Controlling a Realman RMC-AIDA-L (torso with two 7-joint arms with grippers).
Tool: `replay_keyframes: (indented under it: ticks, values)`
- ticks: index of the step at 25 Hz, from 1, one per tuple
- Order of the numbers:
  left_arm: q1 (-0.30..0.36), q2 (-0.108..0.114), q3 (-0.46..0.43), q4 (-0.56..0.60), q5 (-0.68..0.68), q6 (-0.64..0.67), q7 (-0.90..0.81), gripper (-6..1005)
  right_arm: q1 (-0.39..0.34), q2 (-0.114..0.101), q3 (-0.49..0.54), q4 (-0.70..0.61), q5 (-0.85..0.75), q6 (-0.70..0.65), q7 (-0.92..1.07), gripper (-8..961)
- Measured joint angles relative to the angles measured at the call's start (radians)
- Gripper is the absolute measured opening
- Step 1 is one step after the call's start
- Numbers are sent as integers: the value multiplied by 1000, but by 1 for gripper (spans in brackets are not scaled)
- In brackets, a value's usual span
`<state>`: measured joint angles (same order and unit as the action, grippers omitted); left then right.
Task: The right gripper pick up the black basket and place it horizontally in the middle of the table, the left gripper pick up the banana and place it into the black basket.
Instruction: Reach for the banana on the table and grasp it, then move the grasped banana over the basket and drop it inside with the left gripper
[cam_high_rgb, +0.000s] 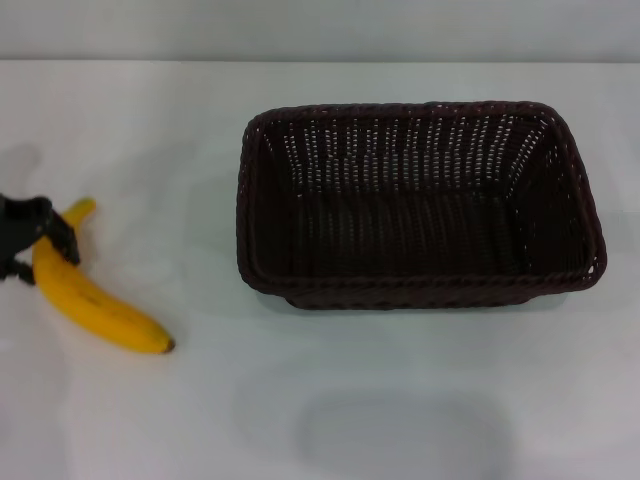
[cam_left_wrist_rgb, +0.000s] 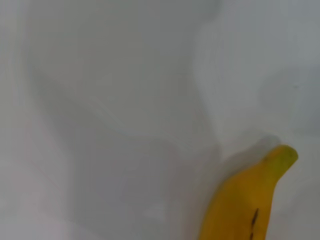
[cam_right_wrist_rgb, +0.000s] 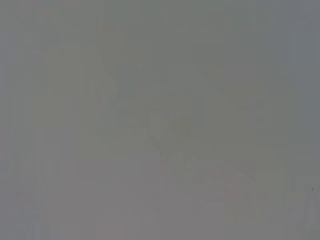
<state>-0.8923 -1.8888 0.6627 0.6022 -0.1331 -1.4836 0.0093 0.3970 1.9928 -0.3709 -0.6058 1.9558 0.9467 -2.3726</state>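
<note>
A white table (cam_high_rgb: 330, 400) holds a dark woven black basket (cam_high_rgb: 415, 205), lying lengthwise across the middle and right, open side up. Well apart on the left lies a yellow banana (cam_high_rgb: 95, 295), its stem pointing away from the robot. The left gripper (cam_high_rgb: 40, 240) straddles the banana near its stem end; whether it is clamped cannot be told. The right gripper is out of sight.

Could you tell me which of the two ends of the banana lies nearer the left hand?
The greenish stem end of the curved yellow banana: the black left hand sits beside it, while the dark blossom tip points away towards the table's front.
</note>
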Motion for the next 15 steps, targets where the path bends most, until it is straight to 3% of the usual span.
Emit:
replay_keyframes:
  ticks: [4, 11, 15]
  values:
    - [-3, 23, 0, 52, -99, -21, 63, 505, 2, 1, 3, 0, 4, -4, 0, 797]
    - [31, 133, 1, 227, -385, -181, 167, 502, 1, 2, 8, -10, 29, -3, 9, 797]
    - [5, 156, 5, 284, -458, -282, 220, 500, -2, 8, 8, -20, 48, 4, 31, 798]
